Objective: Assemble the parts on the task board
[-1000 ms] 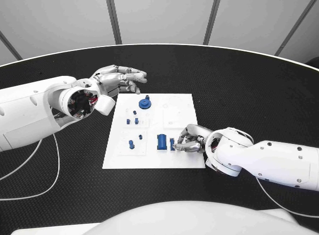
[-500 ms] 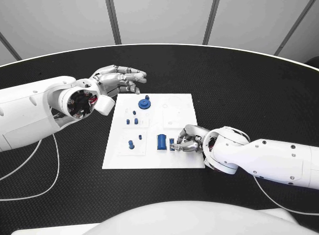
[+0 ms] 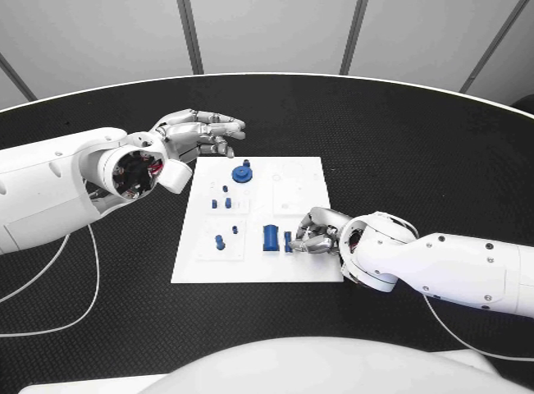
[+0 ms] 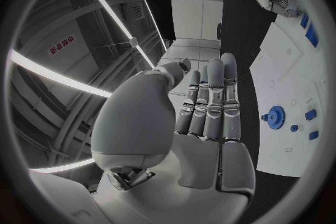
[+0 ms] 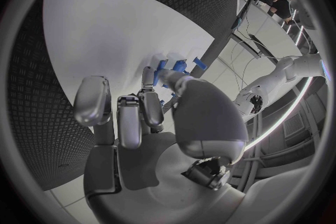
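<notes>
The white task board [image 3: 302,176] lies in the middle of the table. On it are a blue gear [image 3: 242,173], several small blue pegs [image 3: 228,202] and an upright blue block [image 3: 271,237]. My right hand [image 3: 319,231] hovers over the board's near right part, and its curled fingertips are at a small blue peg [image 3: 288,240] right beside the block. In the right wrist view the thumb and a finger [image 5: 148,81] are near blue pieces [image 5: 170,66]. My left hand [image 3: 202,133] hovers off the board's far left corner, its fingers [image 4: 210,98] straight and together, holding nothing.
Black textured table [image 3: 432,156] surrounds the board, with its curved rim at the back. White cables [image 3: 84,279] trail over the table at the near left. The left wrist view shows the gear [image 4: 276,117] and my right hand [image 4: 279,1] further along the board.
My right hand has stayed closed at the peg beside the blue block. The left arm and the other parts have not moved.
</notes>
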Tool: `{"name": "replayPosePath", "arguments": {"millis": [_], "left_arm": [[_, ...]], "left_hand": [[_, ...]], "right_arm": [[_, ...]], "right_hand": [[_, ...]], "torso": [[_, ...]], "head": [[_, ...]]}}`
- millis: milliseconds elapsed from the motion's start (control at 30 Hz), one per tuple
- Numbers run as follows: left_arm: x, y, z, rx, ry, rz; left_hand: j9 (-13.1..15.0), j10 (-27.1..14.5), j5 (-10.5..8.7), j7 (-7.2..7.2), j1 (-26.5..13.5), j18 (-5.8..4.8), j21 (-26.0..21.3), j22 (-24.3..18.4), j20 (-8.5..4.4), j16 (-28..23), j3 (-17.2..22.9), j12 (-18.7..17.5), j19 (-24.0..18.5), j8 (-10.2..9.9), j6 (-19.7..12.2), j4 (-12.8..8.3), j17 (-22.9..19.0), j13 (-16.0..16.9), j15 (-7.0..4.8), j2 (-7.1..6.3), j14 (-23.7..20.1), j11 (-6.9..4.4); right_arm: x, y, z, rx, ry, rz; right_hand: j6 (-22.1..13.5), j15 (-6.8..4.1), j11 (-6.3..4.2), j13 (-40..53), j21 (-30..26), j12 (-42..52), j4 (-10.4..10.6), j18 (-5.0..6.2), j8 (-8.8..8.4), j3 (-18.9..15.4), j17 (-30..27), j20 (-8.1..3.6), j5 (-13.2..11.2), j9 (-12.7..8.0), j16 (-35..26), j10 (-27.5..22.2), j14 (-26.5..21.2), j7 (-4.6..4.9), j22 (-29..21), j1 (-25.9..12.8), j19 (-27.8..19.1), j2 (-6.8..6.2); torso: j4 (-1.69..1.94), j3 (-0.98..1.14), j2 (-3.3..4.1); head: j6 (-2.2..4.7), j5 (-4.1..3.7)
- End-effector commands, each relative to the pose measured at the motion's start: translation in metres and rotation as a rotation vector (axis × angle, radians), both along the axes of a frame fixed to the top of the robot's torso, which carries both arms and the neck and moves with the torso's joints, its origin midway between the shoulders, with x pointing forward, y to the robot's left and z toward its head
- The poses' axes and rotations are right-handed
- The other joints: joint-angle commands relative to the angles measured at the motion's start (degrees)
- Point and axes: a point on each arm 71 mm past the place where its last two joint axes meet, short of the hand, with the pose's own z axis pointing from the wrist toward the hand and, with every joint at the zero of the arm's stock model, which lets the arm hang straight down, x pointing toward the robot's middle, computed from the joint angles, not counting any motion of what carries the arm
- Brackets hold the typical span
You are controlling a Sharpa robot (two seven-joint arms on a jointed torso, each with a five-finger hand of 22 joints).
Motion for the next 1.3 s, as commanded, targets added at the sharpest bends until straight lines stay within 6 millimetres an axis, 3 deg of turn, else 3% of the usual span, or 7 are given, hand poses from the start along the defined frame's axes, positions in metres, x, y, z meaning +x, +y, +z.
{"name": "replayPosePath", "arguments": {"millis": [33,767,1000,1067,1167,1233,1300], "left_arm": [[0.0,0.0,0.0,0.0,0.0,0.0],[0.0,0.0,0.0,-0.001,0.0,-0.001],[0.003,0.0,0.0,-0.001,-0.01,0.012],[0.005,0.002,0.0,-0.001,-0.017,0.024],[0.009,0.004,0.0,-0.004,-0.028,0.056],[0.012,0.006,0.0,-0.017,-0.028,0.083],[0.016,0.008,-0.001,-0.032,-0.028,0.12]], "left_hand": [[0.08,-0.33,-0.27,0.17,0.15,0.37,-0.24,-0.08,0.27,-0.16,-0.29,0.25,0.0,0.29,-0.16,-0.12,0.1,0.04,-0.11,0.6,-0.39,-0.05],[0.09,-0.35,-0.27,0.17,0.16,0.37,-0.29,-0.1,0.28,-0.19,-0.28,0.29,0.0,0.34,-0.17,-0.09,0.14,0.04,-0.1,0.68,-0.42,-0.04],[0.09,-0.36,-0.28,0.18,0.1,0.37,-0.32,-0.12,0.29,-0.2,-0.32,0.3,0.0,0.36,-0.18,-0.04,0.17,0.03,-0.09,0.67,-0.42,-0.03],[0.09,-0.37,-0.28,0.18,0.0,0.36,-0.34,-0.13,0.3,-0.21,-0.38,0.31,-0.01,0.36,-0.2,0.01,0.18,0.03,-0.08,0.63,-0.43,-0.02],[0.08,-0.29,-0.28,0.11,-0.31,0.34,-0.49,-0.2,0.35,-0.34,-0.55,0.38,-0.13,0.35,-0.29,0.24,0.18,0.05,-0.03,0.53,-0.64,-0.04],[0.04,-0.25,-0.28,0.06,-0.51,0.28,-1.14,-0.5,0.5,-1.21,-0.64,0.45,-0.85,0.33,-0.48,0.46,-0.04,0.05,0.11,0.41,-2.0,-0.04],[0.0,-0.34,-0.2,0.16,-0.44,0.17,-2.34,-1.06,0.75,-3.11,-0.54,0.41,-2.25,0.27,-0.73,0.55,-0.74,-0.02,0.42,0.27,-4.45,0.11]], "right_arm": [[-0.001,0.001,0.001,0.011,-0.008,0.004],[-0.007,-0.006,0.015,0.121,-0.103,0.014],[-0.002,-0.025,0.035,0.36,-0.176,0.032],[0.003,-0.033,0.043,0.436,-0.19,0.02],[0.013,-0.049,0.056,0.544,-0.206,-0.011],[0.021,-0.058,0.062,0.593,-0.211,-0.037],[0.029,-0.068,0.068,0.644,-0.217,-0.071]], "right_hand": [[0.12,-0.44,0.08,4.66,0.3,0.4,0.66,-1.1,0.29,-0.71,11.12,-0.29,-0.56,0.06,0.16,0.53,5.15,-0.35,8.55,-1.3,0.85,-0.45],[0.25,-0.39,0.11,4.64,0.16,0.33,1.84,-1.09,0.46,-1.72,11.27,-0.28,-1.36,-0.01,0.23,0.57,5.18,-0.33,8.6,-2.6,0.87,-0.82],[-3.49,0.59,1.41,2.72,-6.23,-2.76,0.41,-0.22,-2.31,-1.15,8.46,0.39,-0.95,-1.39,-1.29,-1.57,4.48,1.28,7.05,0.17,-0.66,-0.8],[-4.44,1.25,2.12,-1.6,-15.91,-9.19,-0.12,1.17,-3.39,-1.2,3.46,0.95,-1.28,-1.97,-4.32,-5.58,3.03,2.17,4.37,1.21,-3.21,-0.94],[-6.85,2.48,3.55,-19.76,-46.26,-34.78,-1.15,5.0,-5.11,-0.73,-15.06,2.38,-2.11,-2.49,-19.11,-20.32,-3.74,3.6,-6.47,3.86,-12.78,-1.19],[-7.99,3.53,4.56,-24.7,-50.73,-40.38,-1.13,4.99,-6.03,-0.14,-30.48,3.41,-3.31,-2.79,-34.79,-22.78,-10.81,4.68,-10.61,4.9,-15.3,-1.38],[-8.8,4.17,5.17,-28.15,-53.27,-43.87,-1.19,5.04,-6.91,0.35,-34.08,4.02,-3.35,-3.32,-40.59,-23.87,-12.82,5.17,-13.38,5.61,-16.27,-1.64]], "torso": [[-0.01,0.05,-0.03],[-0.07,-0.01,-0.15],[-0.28,-0.17,-0.67],[-0.47,-0.18,-1.01],[-0.82,-0.39,-1.78],[-1.06,-0.54,-2.4],[-1.31,-0.68,-2.91]], "head": [[0.01,0.03],[0.01,-0.1],[0.01,-0.12],[0.01,0.02],[0.01,0.01],[0.01,0.15],[0.01,0.37]]}}
